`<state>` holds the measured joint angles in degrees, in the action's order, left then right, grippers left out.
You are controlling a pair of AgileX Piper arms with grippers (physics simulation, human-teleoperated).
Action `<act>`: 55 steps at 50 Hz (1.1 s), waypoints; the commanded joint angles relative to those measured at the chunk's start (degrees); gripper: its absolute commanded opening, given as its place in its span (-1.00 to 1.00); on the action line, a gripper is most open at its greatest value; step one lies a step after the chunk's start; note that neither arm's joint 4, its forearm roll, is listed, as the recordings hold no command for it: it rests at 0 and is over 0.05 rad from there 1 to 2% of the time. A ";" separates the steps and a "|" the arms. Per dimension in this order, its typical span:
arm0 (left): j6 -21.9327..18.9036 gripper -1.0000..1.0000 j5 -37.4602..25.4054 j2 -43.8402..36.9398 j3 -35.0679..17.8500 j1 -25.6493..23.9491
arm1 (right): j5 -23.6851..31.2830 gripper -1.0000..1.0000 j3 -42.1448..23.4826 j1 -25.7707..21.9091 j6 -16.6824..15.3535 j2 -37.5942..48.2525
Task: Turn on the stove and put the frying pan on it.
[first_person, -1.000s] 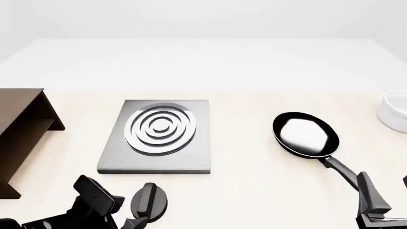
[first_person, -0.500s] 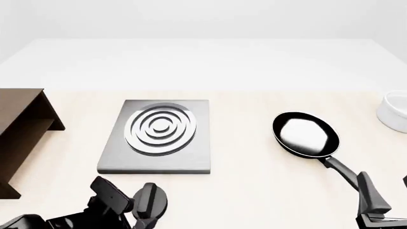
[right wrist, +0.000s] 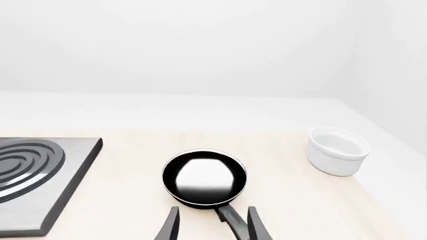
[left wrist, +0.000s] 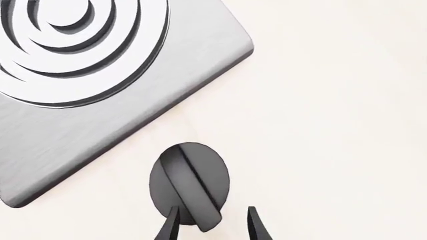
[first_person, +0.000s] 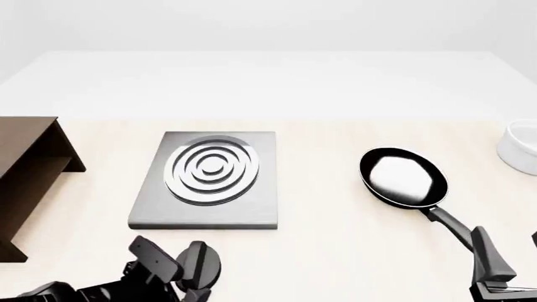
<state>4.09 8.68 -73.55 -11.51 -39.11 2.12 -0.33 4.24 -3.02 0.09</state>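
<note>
left wrist view — open left end effector (left wrist: 212,225) astride knob (left wrist: 189,182) ridge

Table (first_person: 336,245): pale beige, wood-toned surface that fills the near half of the front view; its far part turns white.
Shelf (first_person: 25,173): dark brown wooden piece standing at the left edge of the front view, cut off by the frame, with a flat top and a side panel running toward the camera.
Bowl (right wrist: 337,150): small white round bowl with straight walls, upright, empty as far as its inside shows; it sits near the right edge of the table in the front view (first_person: 522,148), partly cropped there.
Backdrop (first_person: 268,25): plain white wall behind the table.
</note>
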 commanded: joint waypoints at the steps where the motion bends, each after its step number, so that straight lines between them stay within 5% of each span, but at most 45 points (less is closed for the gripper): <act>1: -0.01 1.00 1.63 -2.10 -0.07 -0.13 | 0.02 1.00 0.01 0.00 -0.02 -0.01; 40: 1.84 1.00 2.51 -6.56 -3.60 -5.27 | -0.04 1.00 -0.03 0.06 0.24 -0.04; 49: 2.33 1.00 -0.82 -2.29 -4.58 -7.58 | -0.05 1.00 -0.05 0.07 0.25 -0.04; 55: 2.63 1.00 -11.37 8.71 -7.55 -11.58 | -0.04 1.00 -0.04 0.09 0.22 -0.03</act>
<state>6.60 5.32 -73.21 -16.39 -47.30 2.07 -0.37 4.32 -2.78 0.05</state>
